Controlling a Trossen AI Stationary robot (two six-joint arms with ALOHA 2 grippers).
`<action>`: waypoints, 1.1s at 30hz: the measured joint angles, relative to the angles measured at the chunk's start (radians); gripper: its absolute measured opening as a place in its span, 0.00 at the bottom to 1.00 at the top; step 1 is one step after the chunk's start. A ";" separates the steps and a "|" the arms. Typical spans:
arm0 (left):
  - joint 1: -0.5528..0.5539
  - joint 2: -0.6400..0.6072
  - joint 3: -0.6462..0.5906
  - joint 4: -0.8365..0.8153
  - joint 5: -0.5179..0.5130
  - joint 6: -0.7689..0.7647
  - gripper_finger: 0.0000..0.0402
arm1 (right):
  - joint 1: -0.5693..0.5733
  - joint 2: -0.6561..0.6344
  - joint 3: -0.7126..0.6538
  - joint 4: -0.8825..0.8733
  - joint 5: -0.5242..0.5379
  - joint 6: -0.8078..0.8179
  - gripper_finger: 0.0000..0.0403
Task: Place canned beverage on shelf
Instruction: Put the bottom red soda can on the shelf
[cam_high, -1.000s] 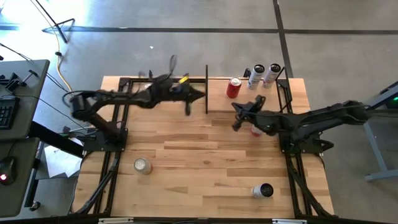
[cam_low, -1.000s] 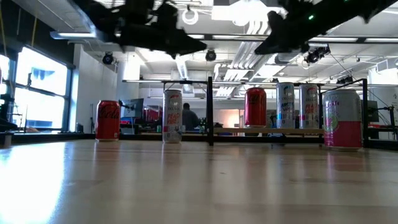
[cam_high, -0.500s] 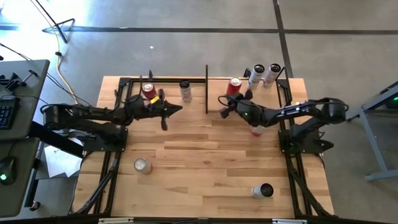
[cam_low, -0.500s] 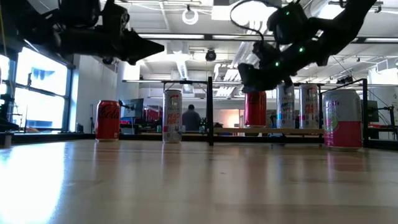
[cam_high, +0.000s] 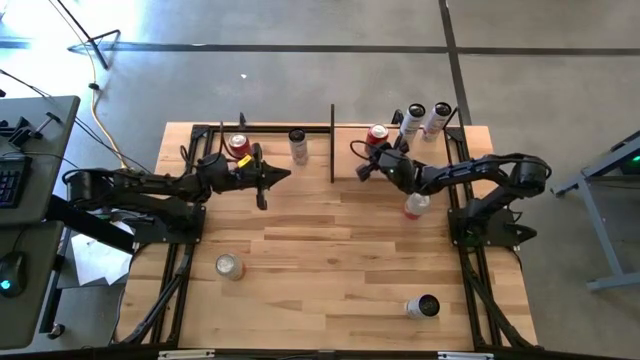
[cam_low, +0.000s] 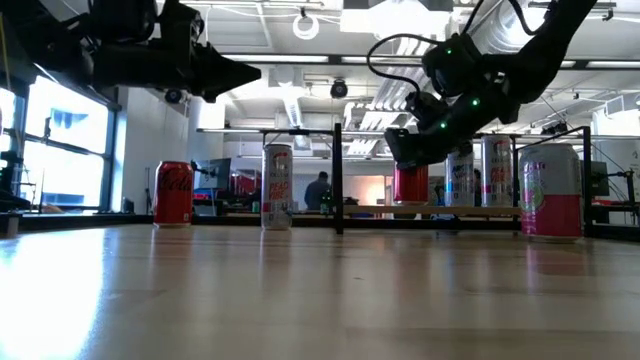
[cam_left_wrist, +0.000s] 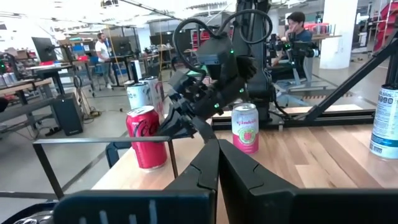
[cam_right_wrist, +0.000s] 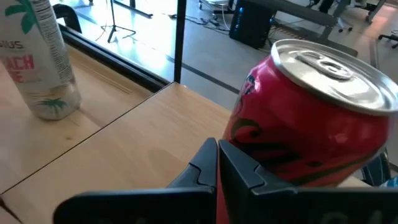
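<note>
I count three cans on the shelf (cam_high: 400, 132) at the back right of the bench (cam_high: 330, 260): a red can (cam_high: 377, 133) nearest the black upright plate (cam_high: 332, 143), and two tall white cans (cam_high: 412, 120) toward the corner. So part of the stocking looks done.

My right pincer (cam_high: 362, 170) sits clenched just in front of the red can, holding nothing; from its wrist camera that can (cam_right_wrist: 311, 118) fills the view, right ahead of the closed fingertips. Whether it is fully settled I cannot say.

My left pincer (cam_high: 285, 174) is also clenched and empty, hovering over the back left of the bench, near a red cola can (cam_high: 238, 146) and a slim white can (cam_high: 298, 145), both on the far side of the plate from the shelf.

By my judgement, what is left: those two, a pink-and-white can (cam_high: 415, 205) under my right forearm, a can (cam_high: 230, 266) at front left, and another (cam_high: 424, 306) at front right.

The upright plate stands between the left cans and the shelf, so anything from that side has to go over or around it. The three cans already there crowd the plank.
</note>
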 joint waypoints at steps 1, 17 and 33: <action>0.000 0.000 0.000 0.000 0.000 0.000 0.00 | -0.006 0.000 0.000 0.000 -0.001 0.000 0.00; 0.000 0.001 0.000 -0.005 0.000 -0.016 0.00 | -0.081 0.000 0.000 -0.003 0.001 0.000 0.00; 0.000 0.001 0.000 -0.006 0.000 -0.016 0.00 | -0.044 -0.064 0.000 -0.107 -0.037 -0.038 0.00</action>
